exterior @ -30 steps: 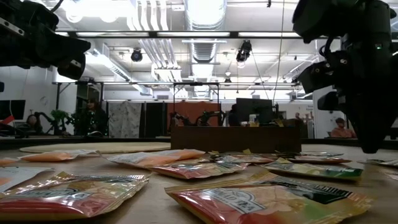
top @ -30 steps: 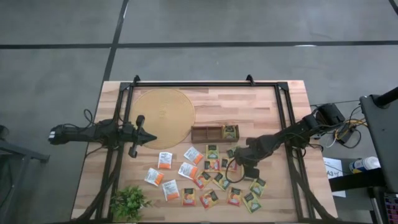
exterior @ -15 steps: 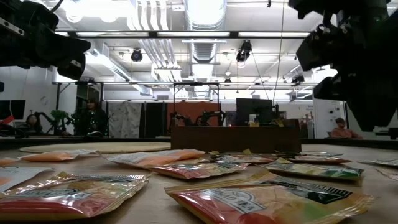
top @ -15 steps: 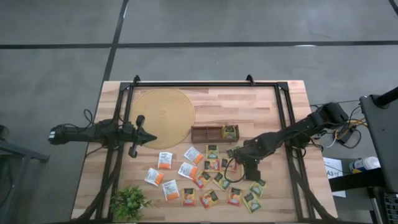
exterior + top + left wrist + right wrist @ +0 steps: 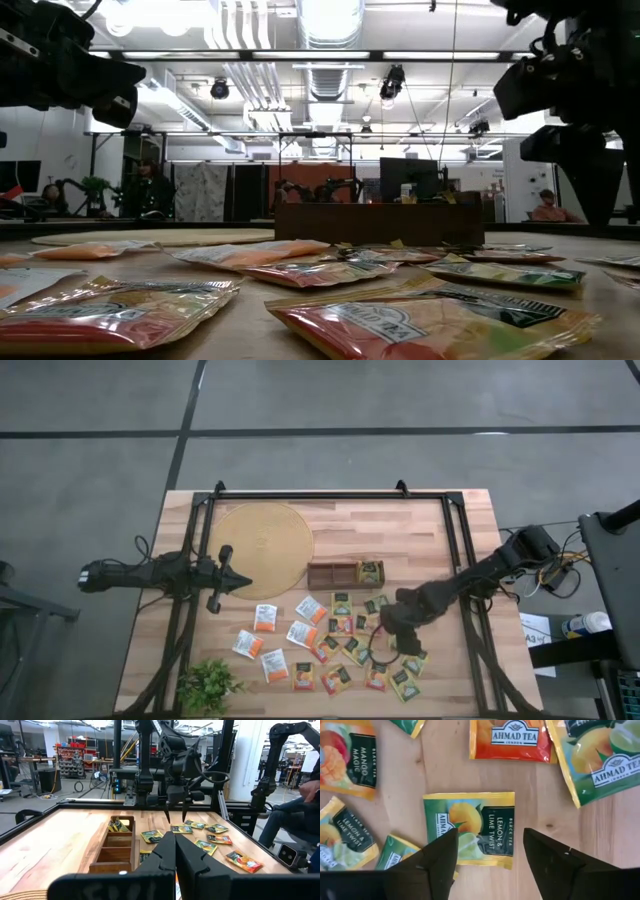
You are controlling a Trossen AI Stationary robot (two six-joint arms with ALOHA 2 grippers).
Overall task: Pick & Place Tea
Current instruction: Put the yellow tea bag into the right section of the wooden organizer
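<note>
The high view looks straight down on the whole table point(image 5: 420, 525). The low view faces level across it from tabletop height. Both wrist views and the high view share the sachets point(image 5: 469, 829), seen closest from the right wrist.

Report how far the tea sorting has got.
Done: one green sachet sits in the wooden tray. In hand: the right gripper, open, hangs over a lemon-lime sachet. Left: the other sachets on the table. The left gripper waits shut.

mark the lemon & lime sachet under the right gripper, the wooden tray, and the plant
lemon & lime sachet point(image 5: 469, 828): right wrist view, middle of its face.
wooden tray point(image 5: 345, 574): high view, middle compartment.
plant point(image 5: 207, 686): high view, leaf cluster centre.
</note>
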